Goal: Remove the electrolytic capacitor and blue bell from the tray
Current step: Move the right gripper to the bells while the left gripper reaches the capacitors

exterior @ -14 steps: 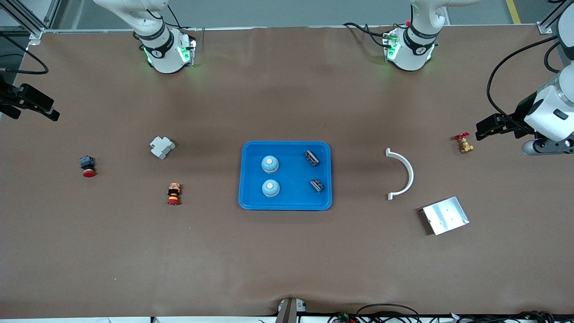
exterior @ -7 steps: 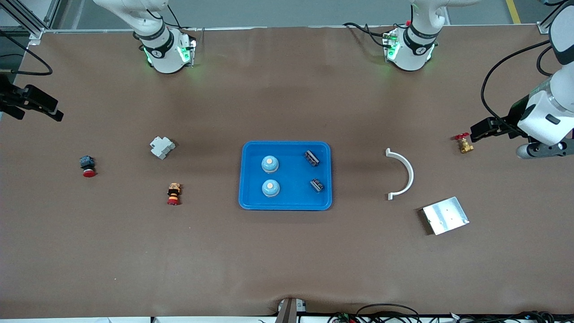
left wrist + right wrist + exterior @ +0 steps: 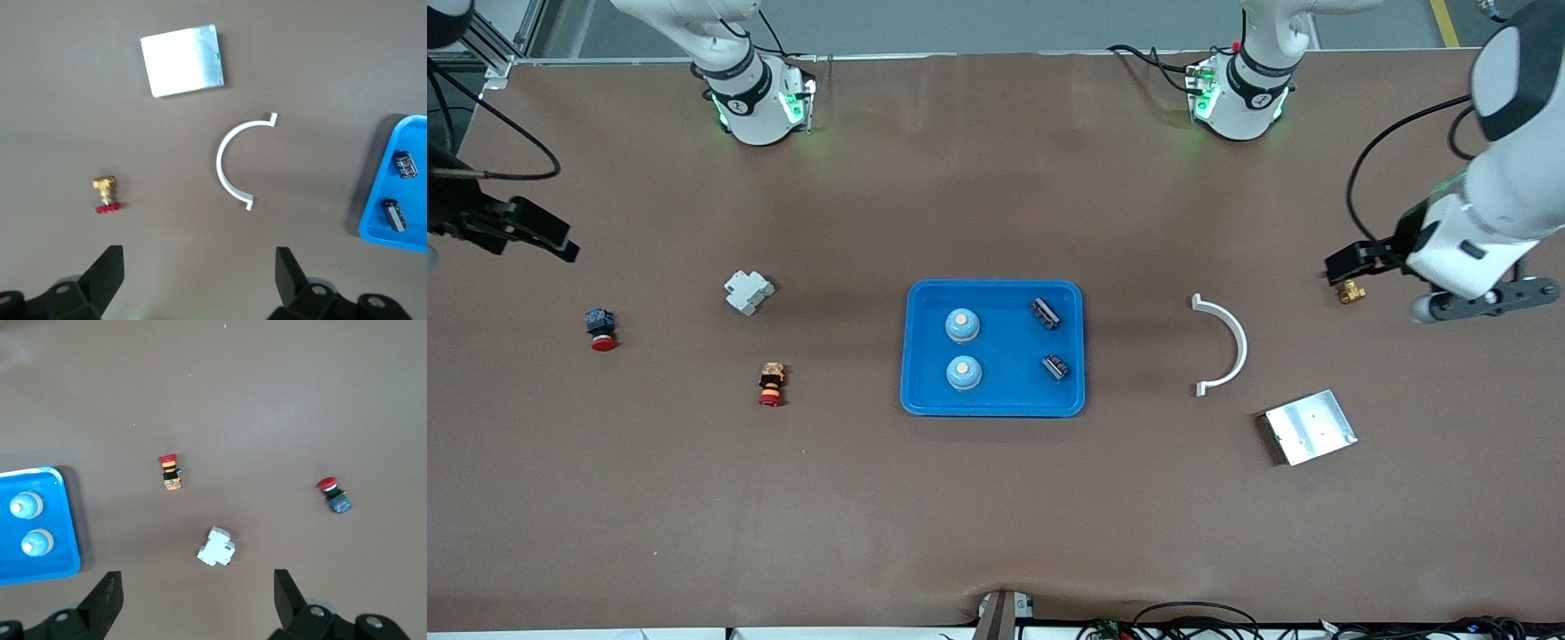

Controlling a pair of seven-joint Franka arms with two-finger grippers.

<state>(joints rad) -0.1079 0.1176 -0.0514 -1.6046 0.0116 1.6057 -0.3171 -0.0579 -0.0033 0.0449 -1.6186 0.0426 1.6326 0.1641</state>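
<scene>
- The left tool hangs over the bench's left-arm end, above the brass valve, its fingers spread and empty; the right tool hangs over the right-arm end, also spread and empty.
- The tray sits mid-bench, well apart from both tools; two capacitors lie by its left-arm edge, two blue bells by its right-arm edge.
- So I judge the left arm suits a capacitor, the right arm a bell; each capacitor's long axis runs diagonally.
- Of the things in the tray, the left wrist view shows only the capacitors; the right wrist view only the bells.
</scene>
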